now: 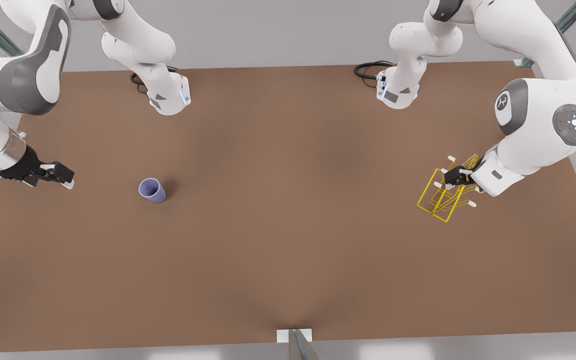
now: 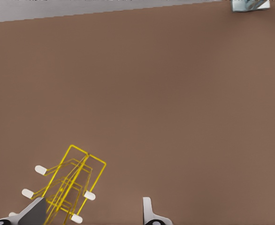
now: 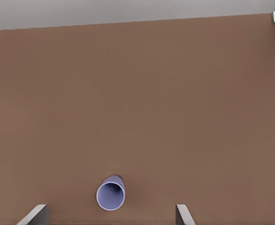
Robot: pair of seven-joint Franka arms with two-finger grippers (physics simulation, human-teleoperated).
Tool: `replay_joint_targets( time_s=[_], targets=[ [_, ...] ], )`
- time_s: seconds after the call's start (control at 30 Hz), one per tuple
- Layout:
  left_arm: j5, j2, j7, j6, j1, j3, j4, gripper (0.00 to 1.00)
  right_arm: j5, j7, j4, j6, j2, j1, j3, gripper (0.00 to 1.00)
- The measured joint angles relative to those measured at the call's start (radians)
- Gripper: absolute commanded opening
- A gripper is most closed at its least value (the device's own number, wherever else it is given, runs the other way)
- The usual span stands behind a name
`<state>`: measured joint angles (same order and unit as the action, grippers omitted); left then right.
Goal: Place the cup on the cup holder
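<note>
The cup (image 1: 152, 190) stands on the table (image 1: 288, 250) well toward the front view's left of the cup holder (image 1: 447, 196), with the right gripper (image 1: 63, 175) near the cup's far side from it and the left gripper (image 1: 455, 176) over the holder.

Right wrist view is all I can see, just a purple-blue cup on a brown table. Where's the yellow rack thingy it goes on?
Observer: The cup holder stands far across the table, near the front view's right edge, well apart from the cup.
Operator: Is anything over there with it?
Observer: Yes, the left gripper hangs right over it, and its fingers are open.
Operator: And where's my arm?
Observer: Your right gripper is at the front view's left side, a little short of the cup.
</note>
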<state>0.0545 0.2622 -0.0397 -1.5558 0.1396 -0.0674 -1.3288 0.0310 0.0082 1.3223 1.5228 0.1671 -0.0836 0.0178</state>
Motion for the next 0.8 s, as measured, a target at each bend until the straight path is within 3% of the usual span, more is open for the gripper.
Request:
replay_joint_targets(
  time_s=[0.2,0.33,0.8],
  targets=[
    [0.001,0.000,-0.003,-0.014,-0.001,0.000,0.005,1.00,0.010,-0.002,0.082,0.010,0.008,0.027,0.014,1.00],
    [0.006,-0.005,0.002,-0.019,0.000,0.005,0.007,1.00,0.015,0.000,0.334,0.080,-0.083,0.100,0.019,1.00],
    [0.010,0.000,0.027,-0.027,0.005,0.012,0.008,1.00,0.016,0.003,0.863,0.473,-0.173,0.120,0.030,1.00]
  ],
)
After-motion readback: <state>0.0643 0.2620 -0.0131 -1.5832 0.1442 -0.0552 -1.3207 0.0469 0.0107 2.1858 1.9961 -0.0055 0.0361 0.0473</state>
